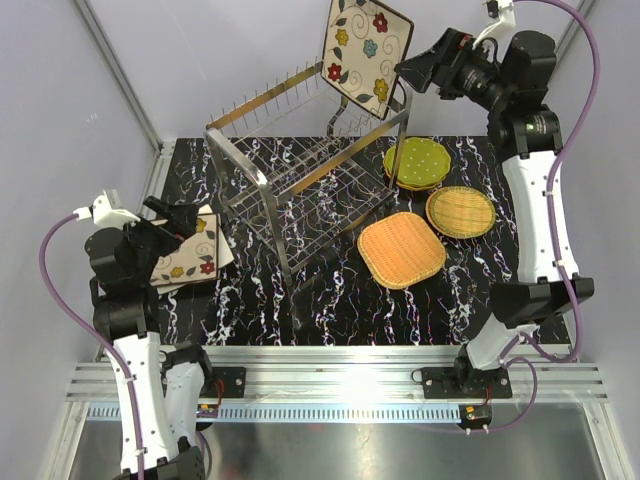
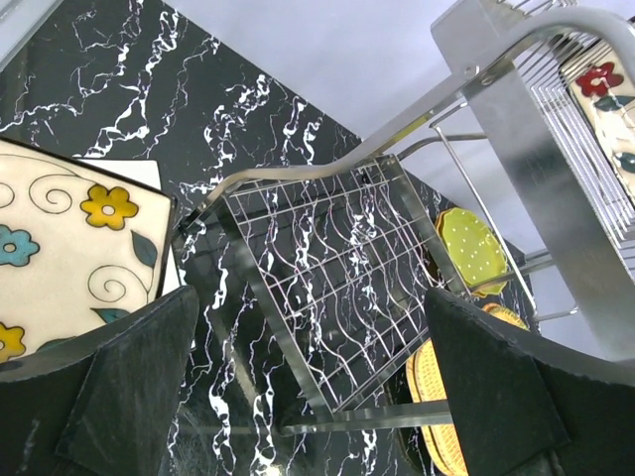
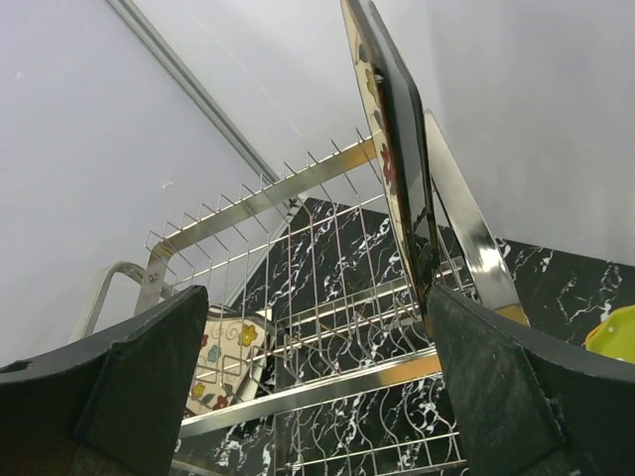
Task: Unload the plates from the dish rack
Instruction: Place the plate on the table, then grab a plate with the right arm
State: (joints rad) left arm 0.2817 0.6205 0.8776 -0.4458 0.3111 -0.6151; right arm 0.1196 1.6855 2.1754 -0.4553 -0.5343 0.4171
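The chrome wire dish rack [image 1: 300, 165] stands mid-table. One flower-patterned square plate [image 1: 366, 52] stands upright at the far right end of its top tier. My right gripper [image 1: 412, 70] is open just right of that plate. In the right wrist view the plate [image 3: 389, 149] is edge-on just above the right fingertip [image 3: 496, 397], jaws wide apart. My left gripper [image 1: 178, 222] is open and empty over a second flowered plate [image 1: 190, 258] lying flat at the left. That plate [image 2: 69, 248] is left of the rack [image 2: 337, 258] in the left wrist view.
A green dotted plate [image 1: 418, 160], a round wicker plate [image 1: 460, 210] and a square wicker plate [image 1: 400, 248] lie on the black marbled table [image 1: 330, 300] right of the rack. Grey walls close the back and sides. The rack's lower tier holds nothing.
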